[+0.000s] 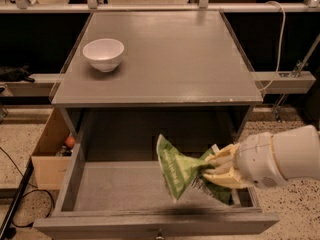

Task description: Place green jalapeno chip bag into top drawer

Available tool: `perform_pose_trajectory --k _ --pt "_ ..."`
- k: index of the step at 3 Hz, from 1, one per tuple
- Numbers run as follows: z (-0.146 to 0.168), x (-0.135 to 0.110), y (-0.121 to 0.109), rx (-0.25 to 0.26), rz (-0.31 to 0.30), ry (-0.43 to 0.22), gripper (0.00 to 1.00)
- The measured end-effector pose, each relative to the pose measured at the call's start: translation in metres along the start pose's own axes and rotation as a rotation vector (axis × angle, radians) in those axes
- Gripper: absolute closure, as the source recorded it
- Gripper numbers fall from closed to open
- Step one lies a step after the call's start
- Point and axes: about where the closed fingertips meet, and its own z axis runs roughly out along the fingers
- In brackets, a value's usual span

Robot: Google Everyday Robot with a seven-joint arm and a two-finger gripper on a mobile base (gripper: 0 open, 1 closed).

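Observation:
The green jalapeno chip bag (178, 168) is a crumpled glossy green foil bag, pinched near its middle. My gripper (216, 171) is shut on it, with the pale fingers (223, 160) clamped around the pinch and the white arm coming in from the right. The bag hangs inside the open top drawer (120, 186), over the right part of its floor, its lower tip close to the front panel (100, 225). I cannot tell whether the bag touches the drawer floor.
A white bowl (103, 53) stands on the grey table top (170, 59) at the back left. A cardboard box (50, 151) with small items sits on the floor to the left of the drawer. A cable (278, 39) hangs at the back right.

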Motion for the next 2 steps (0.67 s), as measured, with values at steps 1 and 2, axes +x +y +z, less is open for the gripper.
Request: perform_pose_trajectory --k 1,2 --pt "0.053 0.015 0.007 -0.046 -0.004 0.026 1.00" --pt "0.096 0.024 0.005 -0.079 -0.019 0.053 1.00"
